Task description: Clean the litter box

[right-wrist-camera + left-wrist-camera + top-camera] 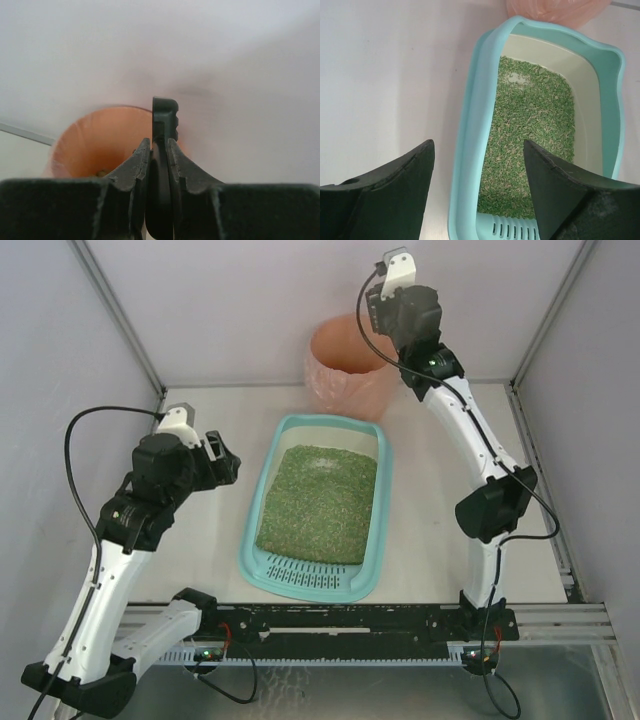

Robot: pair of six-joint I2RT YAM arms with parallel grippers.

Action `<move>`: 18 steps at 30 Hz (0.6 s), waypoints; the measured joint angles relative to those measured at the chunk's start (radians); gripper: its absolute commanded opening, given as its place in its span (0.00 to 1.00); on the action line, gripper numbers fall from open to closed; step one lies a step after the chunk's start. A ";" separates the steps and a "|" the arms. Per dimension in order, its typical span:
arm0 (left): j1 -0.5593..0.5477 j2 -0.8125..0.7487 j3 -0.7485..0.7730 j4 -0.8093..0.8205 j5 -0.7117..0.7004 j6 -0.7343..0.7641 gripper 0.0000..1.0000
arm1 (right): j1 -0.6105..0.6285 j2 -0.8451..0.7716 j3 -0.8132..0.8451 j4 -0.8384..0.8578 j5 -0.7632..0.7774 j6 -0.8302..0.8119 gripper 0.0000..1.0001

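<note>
— Why so placed around the large shallow teal plastic litter box on the tabletop?

— My left fingers hang spread just left of it, to steady its rim, I judge. My right fingers pinch a black plastic handle up over the round pink-orange bin beyond its far end. Only that wrist view shows the pinch.

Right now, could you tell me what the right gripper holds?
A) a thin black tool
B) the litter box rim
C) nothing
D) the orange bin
A: the right wrist view shows the right gripper shut on a thin black tool, edge-on, with the orange bin behind it.
</note>
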 measured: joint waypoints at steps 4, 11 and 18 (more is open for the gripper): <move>0.002 0.000 0.000 0.014 -0.011 0.000 0.79 | -0.013 -0.022 0.011 0.003 -0.065 0.165 0.00; 0.003 0.000 -0.023 0.057 -0.055 -0.015 0.80 | -0.045 -0.273 -0.278 0.074 -0.243 0.591 0.00; 0.004 -0.003 -0.084 0.108 -0.087 -0.053 0.80 | -0.054 -0.554 -0.621 0.123 -0.376 0.798 0.00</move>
